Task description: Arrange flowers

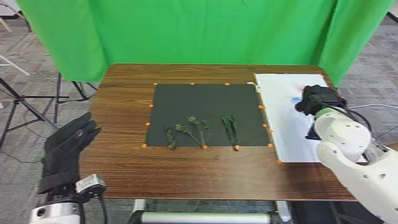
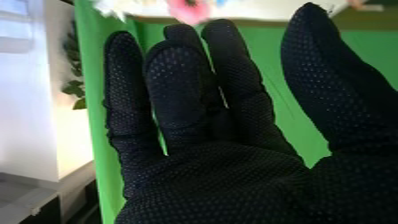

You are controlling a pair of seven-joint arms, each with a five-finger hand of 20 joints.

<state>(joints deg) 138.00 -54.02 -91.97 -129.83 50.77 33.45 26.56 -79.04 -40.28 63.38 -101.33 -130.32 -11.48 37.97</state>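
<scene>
Stems lie on the black mat mid-table, in its near half, lower ends by the near edge: a short one on the L, bushier branching sprigs next to it, then a pair of long thin ones R of those, tops close tog. Orange dots run along the mat's edges, some right at the stem ends. R of the mat is a white sheet, long side running front to back, w/ a small blue patch on it nr the R hand. That hand is over the sheet's R side, toward the far end, arm coming in from the R. In the R wrist view the R hand is open: fingers mostly straight, one bent fwd a bit, thumb well apart from them, nothing seen in its grip. Past the fingertips there's a pink flower w/ a white flower beside it; can't tell if the hand touches the pink one. L hand is off the table's L edge, well apart from the stems, fingers extended and relaxed, pointing fwd, no hold on anything that I can see. Table is brown wood, green curtain behind it, tripod on the floor to the L. Some green leaves also show past the curtain, R wrist view.
</scene>
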